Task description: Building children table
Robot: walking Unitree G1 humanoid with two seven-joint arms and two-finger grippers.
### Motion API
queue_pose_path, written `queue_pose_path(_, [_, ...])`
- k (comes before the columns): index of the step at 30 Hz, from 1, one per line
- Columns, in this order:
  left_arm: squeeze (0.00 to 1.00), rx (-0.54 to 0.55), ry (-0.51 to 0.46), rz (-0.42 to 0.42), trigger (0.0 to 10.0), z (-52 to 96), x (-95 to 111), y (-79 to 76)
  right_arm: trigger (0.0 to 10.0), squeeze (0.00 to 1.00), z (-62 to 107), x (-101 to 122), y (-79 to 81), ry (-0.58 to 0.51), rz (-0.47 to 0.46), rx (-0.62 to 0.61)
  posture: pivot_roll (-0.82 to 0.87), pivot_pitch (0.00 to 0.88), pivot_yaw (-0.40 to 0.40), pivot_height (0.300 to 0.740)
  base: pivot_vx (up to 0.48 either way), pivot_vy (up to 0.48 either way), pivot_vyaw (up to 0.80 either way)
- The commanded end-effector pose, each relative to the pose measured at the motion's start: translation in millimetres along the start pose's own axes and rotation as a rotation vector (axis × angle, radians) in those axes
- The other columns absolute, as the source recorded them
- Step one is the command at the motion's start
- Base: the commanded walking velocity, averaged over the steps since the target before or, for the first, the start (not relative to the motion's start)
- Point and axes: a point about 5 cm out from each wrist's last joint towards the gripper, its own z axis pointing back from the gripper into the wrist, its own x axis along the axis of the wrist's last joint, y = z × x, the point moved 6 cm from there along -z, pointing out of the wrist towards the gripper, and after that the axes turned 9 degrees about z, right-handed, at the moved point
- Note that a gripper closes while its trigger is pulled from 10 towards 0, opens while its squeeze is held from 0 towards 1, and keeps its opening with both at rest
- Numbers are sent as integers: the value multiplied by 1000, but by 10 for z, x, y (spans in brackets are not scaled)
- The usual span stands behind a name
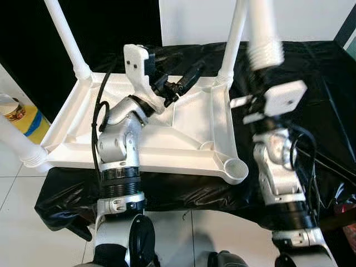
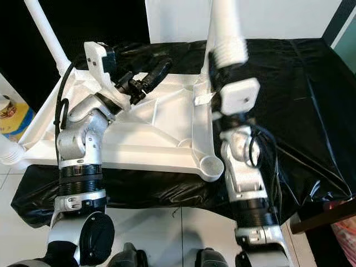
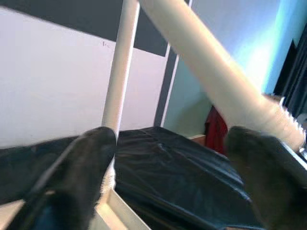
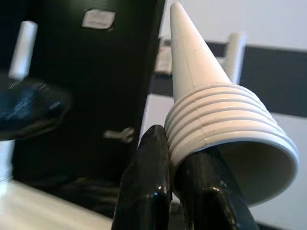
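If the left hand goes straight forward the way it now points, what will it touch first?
Probably the upright far-right table leg, which stands between the left hand's open fingers in its wrist view. The loose leg held by the right hand crosses nearby; depth is unclear.

A: How much of the loose table leg (image 1: 265,39) can you see?

B: Just the threaded end; the rest runs off the picture's top edge, and it is blurred. The right gripper (image 4: 165,158) below that leg is hidden behind its own wrist plate in the head views.

A: And the legs on the tabletop (image 1: 183,133)?

B: The two far ones are cut off up top (the near-left one (image 1: 16,139) too, by the side edge).

A: The yellow tub (image 1: 22,119) beside the tabletop?

B: Label too small to read.
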Motion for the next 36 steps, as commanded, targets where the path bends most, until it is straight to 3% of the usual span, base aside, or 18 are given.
queue_pose_path(1, [1000,-89,9,62,10000,12,-22,-81,10000,0,27,44,54,-9,-28,37,-11,58,-7,740,0,0,0])
queue_pose_path(8, [1000,-170,22,192,10000,53,-96,-202,10000,0,146,-27,203,40,-84,112,-12,60,-3,740,0,0,0])
queue_pose_path(9, [882,-188,37,245,10000,66,-141,-231,10000,0,175,-43,244,50,-96,133,-13,61,-2,740,0,0,0])
queue_pose_path(10, [882,-188,37,245,10000,66,-141,-231,10000,0,175,-43,244,50,-96,133,-13,61,-2,740,0,0,0])
queue_pose_path(11, [0,-212,50,288,10000,82,-179,-265,10000,0,206,-56,294,60,-112,161,-14,61,0,740,0,0,0])
queue_pose_path(12, [0,-227,64,330,10000,94,-224,-289,10000,0,234,-62,347,66,-128,189,-15,62,1,740,0,0,0])
queue_pose_path(16, [0,-234,72,350,10000,100,-249,-300,10000,0,252,-63,386,70,-140,210,-15,62,1,740,0,0,0])
queue_pose_path(18, [0,-249,75,399,10000,101,-264,-329,10000,0,306,-46,494,76,-169,274,-15,61,3,740,0,0,0])
queue_pose_path(25, [0,-265,63,449,10000,100,-227,-346,10000,0,407,-19,635,86,-209,367,-18,56,9,740,0,0,0])
queue_pose_path(30, [0,-254,65,462,10000,104,-209,-301,10000,0,465,-10,659,91,-216,398,-19,55,12,740,0,0,0])
queue_pose_path(36, [0,-187,36,485,10000,111,-108,-60,10000,0,614,5,675,110,-225,454,-24,55,25,740,0,0,0])
